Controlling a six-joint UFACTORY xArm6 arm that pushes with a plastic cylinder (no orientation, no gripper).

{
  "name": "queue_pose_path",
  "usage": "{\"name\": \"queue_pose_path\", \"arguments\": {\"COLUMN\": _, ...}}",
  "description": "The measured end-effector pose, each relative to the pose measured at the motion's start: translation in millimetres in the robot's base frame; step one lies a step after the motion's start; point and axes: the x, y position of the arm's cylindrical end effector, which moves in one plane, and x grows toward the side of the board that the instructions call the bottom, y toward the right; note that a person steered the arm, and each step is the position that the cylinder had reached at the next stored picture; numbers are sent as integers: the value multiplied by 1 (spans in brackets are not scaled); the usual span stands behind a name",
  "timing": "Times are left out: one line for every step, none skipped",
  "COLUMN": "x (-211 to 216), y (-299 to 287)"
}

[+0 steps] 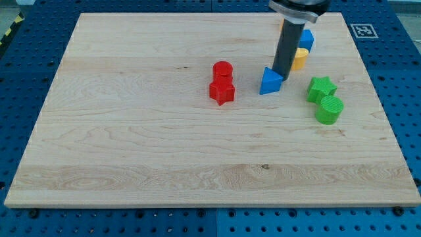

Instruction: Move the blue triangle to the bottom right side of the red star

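The blue triangle (270, 81) lies on the wooden board (164, 151), to the right of the red star (222, 92). The two are apart by a small gap. My tip (281, 73) touches the triangle's upper right edge, with the dark rod rising from there to the view's top. A red cylinder (223, 69) sits just above the red star, touching it.
A blue block (306, 39) and a yellow block (299, 58) sit right of the rod, partly hidden by it. A green star (321, 88) and a green cylinder (329, 109) lie further right. The board's right edge is near them.
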Motion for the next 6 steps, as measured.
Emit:
{"name": "queue_pose_path", "arguments": {"x": 20, "y": -12}}
{"name": "queue_pose_path", "arguments": {"x": 36, "y": -13}}
{"name": "queue_pose_path", "arguments": {"x": 43, "y": -16}}
{"name": "queue_pose_path", "arguments": {"x": 49, "y": -35}}
{"name": "queue_pose_path", "arguments": {"x": 49, "y": -53}}
{"name": "queue_pose_path", "arguments": {"x": 19, "y": -53}}
